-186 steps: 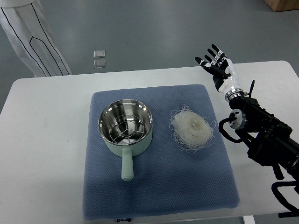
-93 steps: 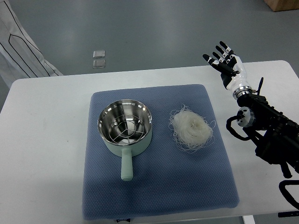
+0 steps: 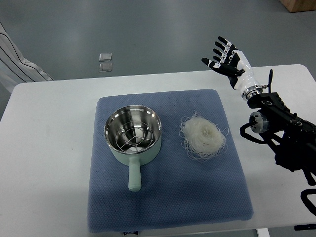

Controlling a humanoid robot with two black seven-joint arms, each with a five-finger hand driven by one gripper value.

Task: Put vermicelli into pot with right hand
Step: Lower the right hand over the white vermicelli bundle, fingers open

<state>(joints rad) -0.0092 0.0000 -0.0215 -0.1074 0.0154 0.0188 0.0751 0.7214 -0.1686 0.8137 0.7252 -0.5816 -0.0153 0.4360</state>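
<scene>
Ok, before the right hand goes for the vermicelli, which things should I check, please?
1. Right hand open, holding nothing: ok.
2. Vermicelli lies free on the blue mat, right of the pot: ok.
3. Pot upright, mouth uncovered: ok.
4. Wire rack inside the pot leaves room: cannot tell.
5. Path from hand to vermicelli unobstructed: ok.
6. Person's clothing at far left, away from the work: ok.

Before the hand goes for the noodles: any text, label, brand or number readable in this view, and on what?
None can be read.
A small dark tag on the near edge of the blue mat: too small and cut off to read.
The pot, the vermicelli, the table and the right hand show no print.
</scene>
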